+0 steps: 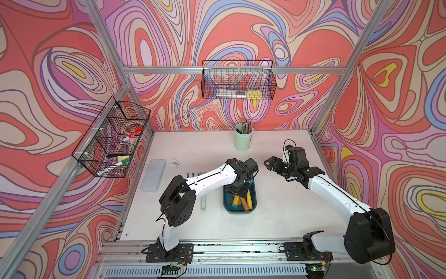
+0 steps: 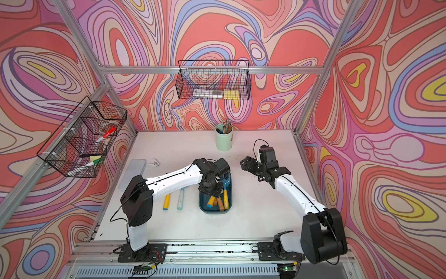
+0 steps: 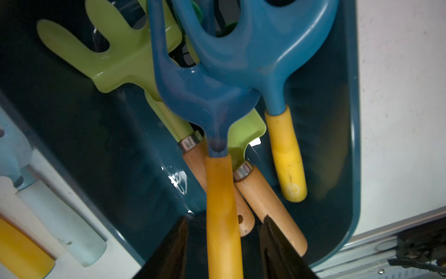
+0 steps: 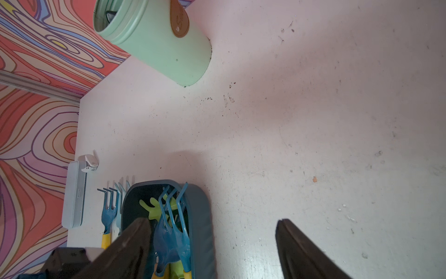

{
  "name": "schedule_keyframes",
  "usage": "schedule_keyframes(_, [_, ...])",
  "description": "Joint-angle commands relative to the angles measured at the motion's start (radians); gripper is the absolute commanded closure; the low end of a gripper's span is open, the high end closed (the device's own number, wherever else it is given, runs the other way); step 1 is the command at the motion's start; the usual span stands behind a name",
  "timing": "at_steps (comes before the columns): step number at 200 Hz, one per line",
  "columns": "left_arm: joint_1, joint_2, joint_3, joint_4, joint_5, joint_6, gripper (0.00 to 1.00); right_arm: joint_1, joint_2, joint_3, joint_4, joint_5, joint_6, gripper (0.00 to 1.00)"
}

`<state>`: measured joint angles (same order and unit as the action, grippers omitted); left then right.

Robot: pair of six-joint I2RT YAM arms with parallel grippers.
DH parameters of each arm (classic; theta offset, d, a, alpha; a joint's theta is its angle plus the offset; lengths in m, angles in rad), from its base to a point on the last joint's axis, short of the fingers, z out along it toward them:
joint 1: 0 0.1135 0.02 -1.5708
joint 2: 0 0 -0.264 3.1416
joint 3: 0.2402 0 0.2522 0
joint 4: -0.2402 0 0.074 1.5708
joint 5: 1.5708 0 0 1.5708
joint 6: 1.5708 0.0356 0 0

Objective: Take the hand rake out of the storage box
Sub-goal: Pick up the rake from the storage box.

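Inside the storage box (image 3: 354, 145), blue hand rakes (image 3: 207, 96) atop green rake (image 3: 115, 60)

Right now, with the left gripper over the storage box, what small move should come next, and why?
Probably close the left gripper on the blue hand rake at its orange-yellow handle. In the left wrist view that handle runs between the fingers with a gap on each side, so nothing is gripped yet, and this rake lies atop the other tools in the storage box.
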<state>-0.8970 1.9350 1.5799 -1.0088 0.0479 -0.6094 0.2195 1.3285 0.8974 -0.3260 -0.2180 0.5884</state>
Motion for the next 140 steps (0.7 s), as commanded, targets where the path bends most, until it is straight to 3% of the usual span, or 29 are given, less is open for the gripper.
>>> schedule_keyframes(1, [0.003, 0.027, 0.028, -0.008, -0.006, 0.016, 0.52, 0.007, -0.015, -0.018, 0.016, -0.011, -0.006, 0.17])
schedule_keyframes(84, [0.021, 0.056, 0.025, -0.001, 0.026, 0.015, 0.70, 0.006, -0.020, -0.028, 0.016, -0.017, -0.007, 0.17])
schedule_keyframes(140, [0.021, 0.053, -0.012, 0.025, 0.037, 0.003, 0.74, 0.006, -0.017, -0.032, 0.024, -0.021, -0.002, 0.17])
